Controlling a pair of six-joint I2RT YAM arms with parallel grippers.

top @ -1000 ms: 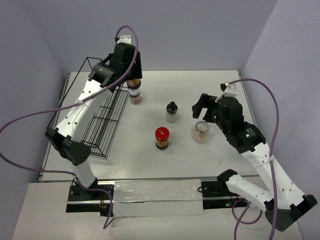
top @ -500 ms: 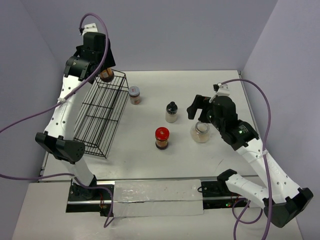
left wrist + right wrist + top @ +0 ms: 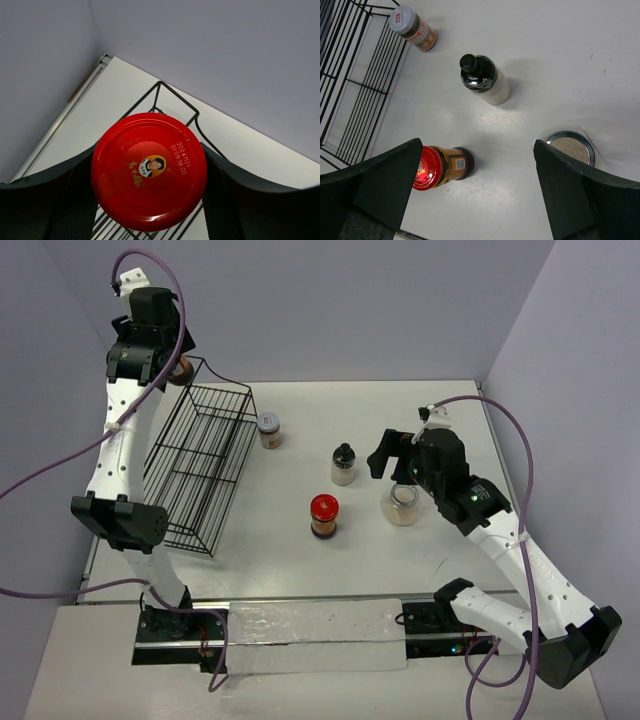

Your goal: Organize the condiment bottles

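Right, L gripper (image 3: 150,197) is clamped on the red-lidded jar (image 3: 149,170), fingers (image 3: 47,205) snug on both sides. Can't see how far below the lid they sit. It's held up in the air over the far left end of the black wire rack (image 3: 200,465). Glass w/ dark filling, so I reckon it's fairly heavy for its size, stiff, smooth and breakable. I'd take hold of the body under the lid and set it down gently, no dropping. Rack wires are thin w/ gaps, so the base could tip or catch on a rung, imo.

R gripper (image 3: 480,192) is wide open w/ nothing in it, hovering over the table (image 3: 300,410) between the second red-lidded jar (image 3: 437,167) and the wide beige-filled jar (image 3: 570,147), which is just beside its R finger. The black-capped jar (image 3: 485,80) stands mid-table and the silver-lidded jar (image 3: 412,30) near the rack's edge. All four are upright and apart from each other. The wide one prob needs the fullest opening, and its neighbours look close enough to knock on approach
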